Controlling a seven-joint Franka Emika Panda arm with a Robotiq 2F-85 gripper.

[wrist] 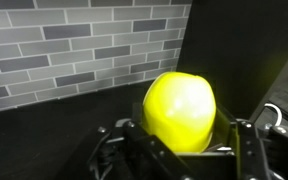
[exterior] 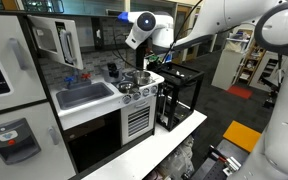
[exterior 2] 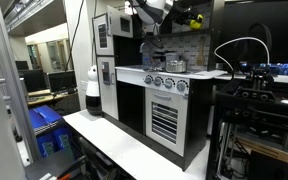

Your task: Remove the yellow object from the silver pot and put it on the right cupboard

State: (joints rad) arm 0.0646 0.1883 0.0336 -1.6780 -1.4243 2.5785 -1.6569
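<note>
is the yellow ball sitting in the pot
No, the claw holds the ball up in front of the brick wall in the wrist view.

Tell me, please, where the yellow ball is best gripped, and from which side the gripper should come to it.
Grip the yellow ball across its widest middle, with one jaw on each side, as the gripper holds it now. The ball is round and looks smooth, so a grip away from the middle would probably squeeze it out. A round shape favours no side, so any free side should do.
</note>
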